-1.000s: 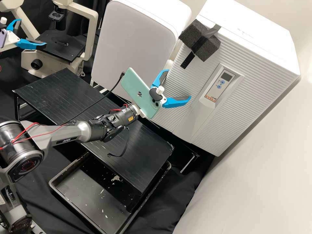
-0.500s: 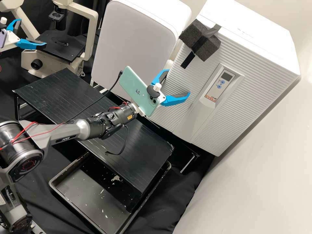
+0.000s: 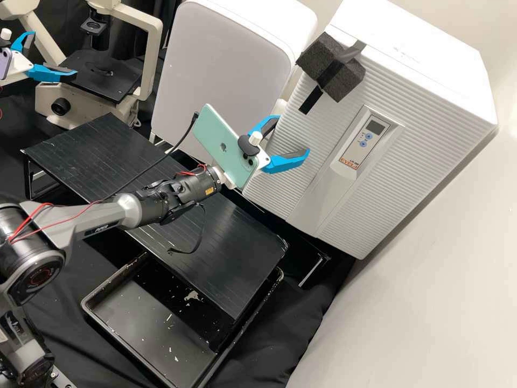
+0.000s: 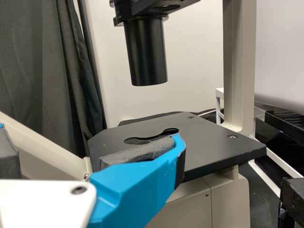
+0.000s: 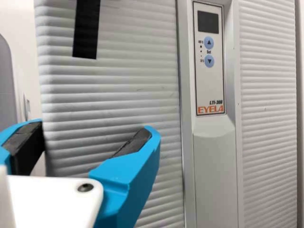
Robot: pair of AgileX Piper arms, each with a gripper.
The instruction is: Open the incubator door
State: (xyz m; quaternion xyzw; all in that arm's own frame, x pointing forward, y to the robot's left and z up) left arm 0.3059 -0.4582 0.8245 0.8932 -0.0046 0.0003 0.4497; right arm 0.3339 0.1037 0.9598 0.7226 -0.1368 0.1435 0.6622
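Observation:
The white incubator (image 3: 436, 129) stands at the right of the high view with its ribbed door (image 3: 307, 129) closed. Before the door's left part is my right gripper (image 3: 291, 137), its blue fingers spread with nothing between them. In the right wrist view, the open right gripper (image 5: 92, 129) has one finger by the left edge of the incubator door (image 5: 114, 85) and the other in front of the ribbed face; contact cannot be told. Over at the microscope, my left gripper (image 3: 53, 54) is open and empty; the left wrist view has the left gripper (image 4: 90, 133) by the stage.
Dark foam blocks (image 3: 343, 81) are fixed at the door's upper left. A white rounded appliance (image 3: 226, 70) stands left of the incubator. Below the right arm lie a black platform (image 3: 226, 258) and a black tray (image 3: 145, 323). The microscope stage (image 3: 99, 73) is at the upper left.
My right gripper has drifted left and slightly up in the high view, with its fingers still apart. The left gripper and the incubator door have not moved.

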